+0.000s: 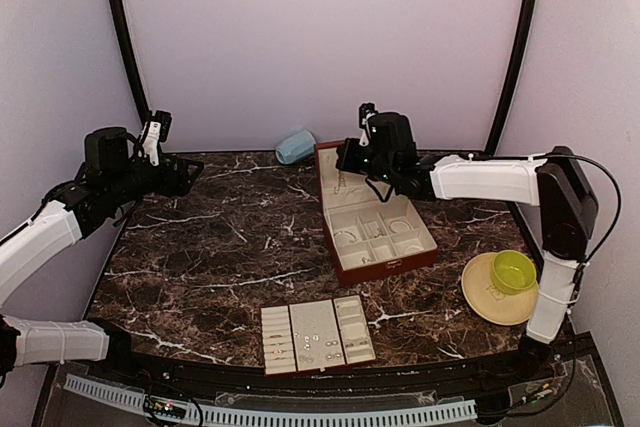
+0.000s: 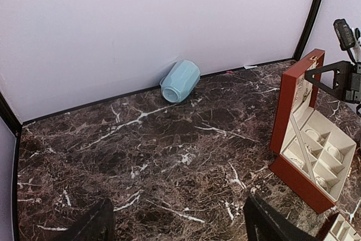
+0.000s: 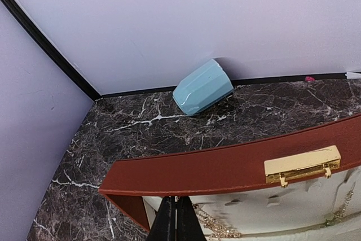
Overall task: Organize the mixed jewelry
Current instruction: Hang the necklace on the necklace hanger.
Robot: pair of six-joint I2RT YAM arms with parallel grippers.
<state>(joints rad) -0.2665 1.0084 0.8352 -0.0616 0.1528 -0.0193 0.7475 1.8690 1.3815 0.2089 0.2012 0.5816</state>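
The right gripper (image 3: 176,218), fingers pressed together on a thin gold necklace, is hovering at the open lid of the red-brown box (image 1: 375,217) in the frame's centre — a nudge could be tipping that lid. The left gripper (image 2: 177,227) is gaping wide, empty. The mixed jewelry (image 1: 318,340) is lying in the cream-lined tray (image 1: 272,319), bottom centre — easily scattered.

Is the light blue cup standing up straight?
No, the light blue faceted cup lies tipped on its side against the back wall on the dark marble table.
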